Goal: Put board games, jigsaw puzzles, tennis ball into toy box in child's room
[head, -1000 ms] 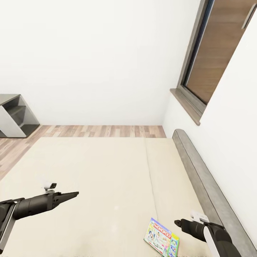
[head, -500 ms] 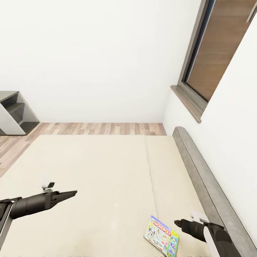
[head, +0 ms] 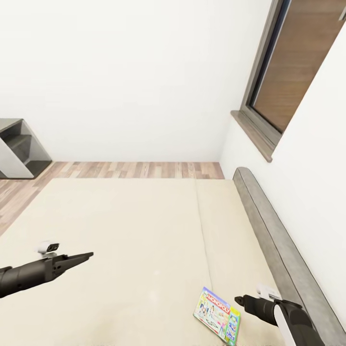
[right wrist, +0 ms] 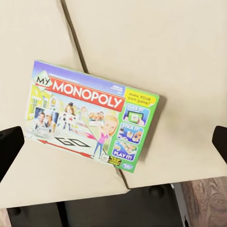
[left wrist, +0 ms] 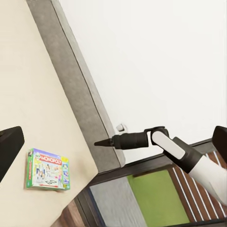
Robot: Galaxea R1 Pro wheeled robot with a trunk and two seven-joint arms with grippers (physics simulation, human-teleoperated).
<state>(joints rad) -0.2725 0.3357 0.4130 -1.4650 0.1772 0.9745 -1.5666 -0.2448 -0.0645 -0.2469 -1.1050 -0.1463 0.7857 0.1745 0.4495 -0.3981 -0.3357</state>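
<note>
One board game (head: 217, 315), a green-and-white box with a red band, lies flat on the bed (head: 129, 226) near the headboard (head: 274, 240). The right wrist view looks straight down on the game (right wrist: 92, 120), which straddles a mattress seam. My right gripper (head: 240, 301) hovers just right of the game, open, its fingertips (right wrist: 9, 146) wide apart at the frame's edges. My left gripper (head: 81, 257) hangs open over the mattress far to the left, holding nothing. The left wrist view takes in the game (left wrist: 47, 169) and the right arm (left wrist: 142, 139). The table, toy box, jigsaw puzzles and tennis ball are out of view.
A grey shelf unit (head: 19, 149) stands on the wood floor (head: 134, 169) beyond the bed's far left corner. White walls close the room, with a brown-framed window (head: 288, 72) above the headboard. The mattress stretches wide between the two arms.
The left arm has drawn back to the left and slightly up in the view. The camera has shifted a little, lifting the shelf and floor in the picture. The right arm and game hold still.
</note>
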